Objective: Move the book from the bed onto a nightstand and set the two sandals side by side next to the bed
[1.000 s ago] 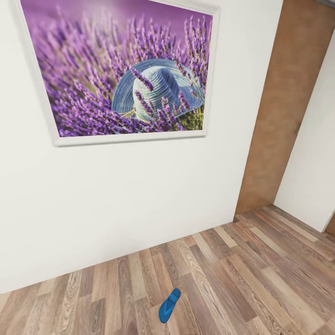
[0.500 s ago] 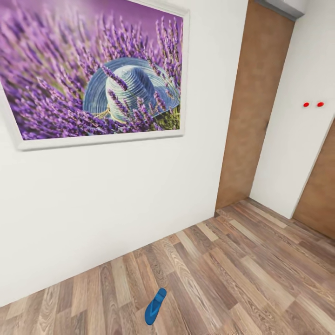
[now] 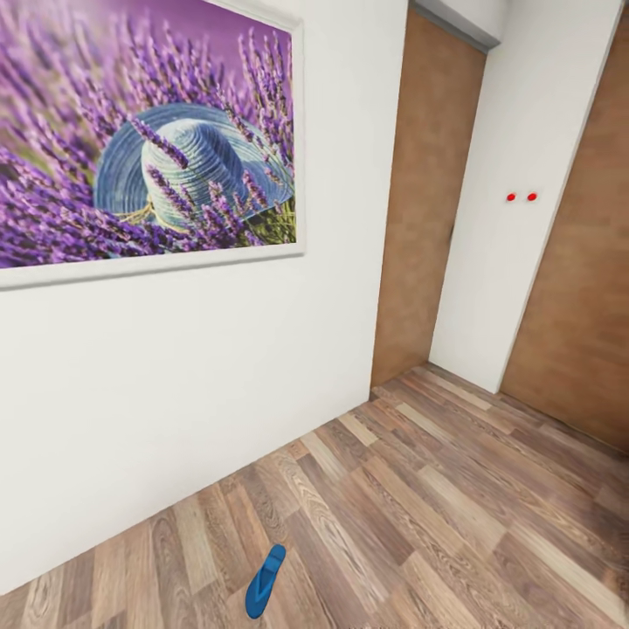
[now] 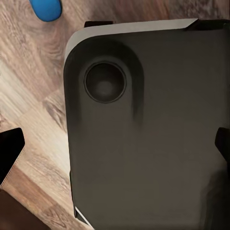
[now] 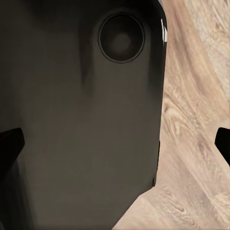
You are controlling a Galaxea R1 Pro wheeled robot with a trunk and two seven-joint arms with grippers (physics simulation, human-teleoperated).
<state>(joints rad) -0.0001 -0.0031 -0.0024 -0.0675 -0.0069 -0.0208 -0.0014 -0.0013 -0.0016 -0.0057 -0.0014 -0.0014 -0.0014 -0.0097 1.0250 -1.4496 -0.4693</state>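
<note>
One bright blue sandal [image 3: 265, 581] lies flat on the wood-plank floor [image 3: 454, 515], a short way out from the white wall, near the lower edge of the head view. A blue rounded end of a sandal [image 4: 45, 9] also shows on the floor in the left wrist view. My left gripper [image 4: 117, 153] is open, its dark fingertips [image 4: 10, 153] far apart with nothing between them. My right gripper [image 5: 117, 143] is open and empty too. Both hang over my own dark base [image 4: 148, 129]. The book, the bed and the nightstand are out of view.
A white wall [image 3: 192, 367] with a large framed lavender picture [image 3: 148, 148] stands close ahead at the left. Brown door panels [image 3: 428, 201] and a white wall section [image 3: 515, 175] with two red dots close the corner at the right. Open floor runs toward the right.
The camera has turned to the right, so the picture, wall and sandal have slid left in the view. A second brown panel has come in at the right. The sandal itself has not moved.
</note>
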